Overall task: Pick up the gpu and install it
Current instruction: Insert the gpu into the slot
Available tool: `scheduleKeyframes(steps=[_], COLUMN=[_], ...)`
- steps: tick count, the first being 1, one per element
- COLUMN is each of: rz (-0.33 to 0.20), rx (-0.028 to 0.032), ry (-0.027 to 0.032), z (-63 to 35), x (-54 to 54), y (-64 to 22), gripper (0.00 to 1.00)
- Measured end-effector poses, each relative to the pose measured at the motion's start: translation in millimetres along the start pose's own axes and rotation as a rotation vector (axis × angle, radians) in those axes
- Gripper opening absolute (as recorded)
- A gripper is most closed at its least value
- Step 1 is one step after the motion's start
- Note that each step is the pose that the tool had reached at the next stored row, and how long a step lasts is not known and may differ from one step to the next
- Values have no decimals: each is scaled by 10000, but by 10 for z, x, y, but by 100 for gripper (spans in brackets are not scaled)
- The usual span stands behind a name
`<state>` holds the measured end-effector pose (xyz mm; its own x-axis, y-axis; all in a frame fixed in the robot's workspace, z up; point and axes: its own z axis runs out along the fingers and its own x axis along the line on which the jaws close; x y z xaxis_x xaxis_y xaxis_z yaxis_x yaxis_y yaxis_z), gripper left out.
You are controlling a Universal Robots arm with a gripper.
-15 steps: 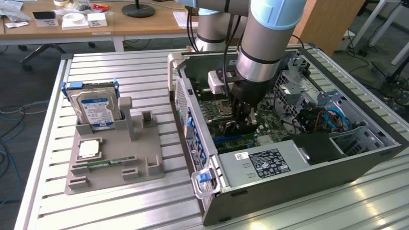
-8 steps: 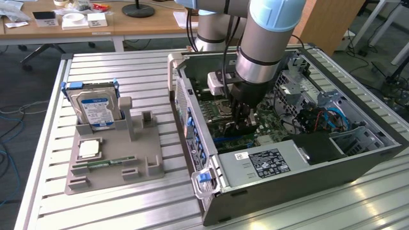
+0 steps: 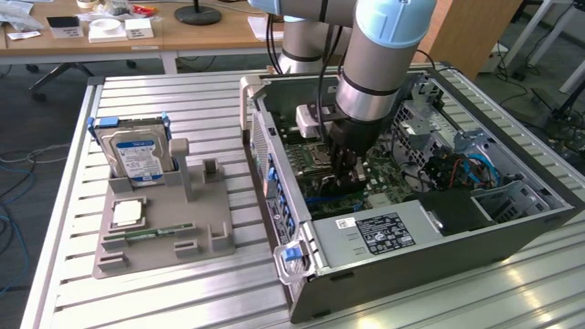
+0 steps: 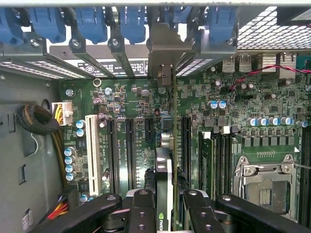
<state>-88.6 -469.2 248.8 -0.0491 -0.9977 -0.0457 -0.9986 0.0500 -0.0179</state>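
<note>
Wrist view: my tool (image 4: pixel 167 196) clamped on gpu (image 4: pixel 164 165), card edge-on just above motherboard (image 4: pixel 136 102) slots. I judge it light, stiff, fragile: hold by top edge, clear of fan.

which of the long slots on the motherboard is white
The long slot next to the row of blue-topped capacitors, several slots away from the gpu in the gripper. It is white; the other long slots are black.
</note>
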Motion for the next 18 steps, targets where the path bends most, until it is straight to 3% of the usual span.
scheduleKeyframes(steps=[18], rz=[0], rx=[-2], ry=[2], z=[33], x=[2], y=[3], gripper=[27])
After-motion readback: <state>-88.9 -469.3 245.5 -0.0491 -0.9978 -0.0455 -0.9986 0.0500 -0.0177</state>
